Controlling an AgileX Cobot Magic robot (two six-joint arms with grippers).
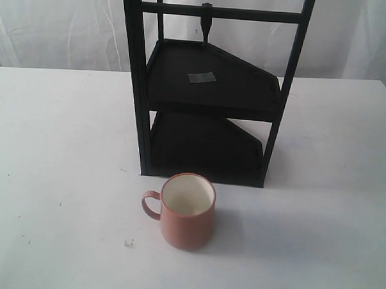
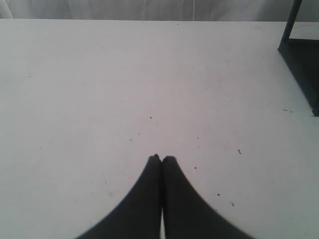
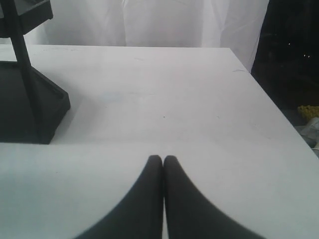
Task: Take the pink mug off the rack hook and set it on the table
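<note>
The mug (image 1: 188, 220) stands nearest, upright on the table (image 1: 57, 177), just in front of the rack (image 1: 136, 84) and apart from it. Its handle (image 1: 149, 205) points to the left of the exterior view, and its cream inside holds nothing. A small white crumb (image 1: 128, 243) lies near its base on the handle side.

Behind it the hook (image 1: 205, 25) hangs bare from the crossbar (image 1: 250, 14). The rack's top is cut off by the frame, so how high it rises cannot be told. The upper shelf (image 1: 240, 89) carries only a grey sticker (image 1: 201, 78). The lower shelf (image 1: 205, 148) is in shadow and its surface is hard to make out.

Neither arm shows in the exterior view. The left gripper (image 2: 161, 158) is held over bare table — its two dark fingers pressed together, no gap at the tips, nothing between them — with a corner of the rack's foot at the edge of its view. The right gripper (image 3: 163, 158) is closed the same way, holding nothing, over the table beside the rack's base. Neither gripper touches the surface. Past the table's edge in the right wrist view lie a dark area and a yellow something (image 3: 309, 110), too blurred to name
</note>
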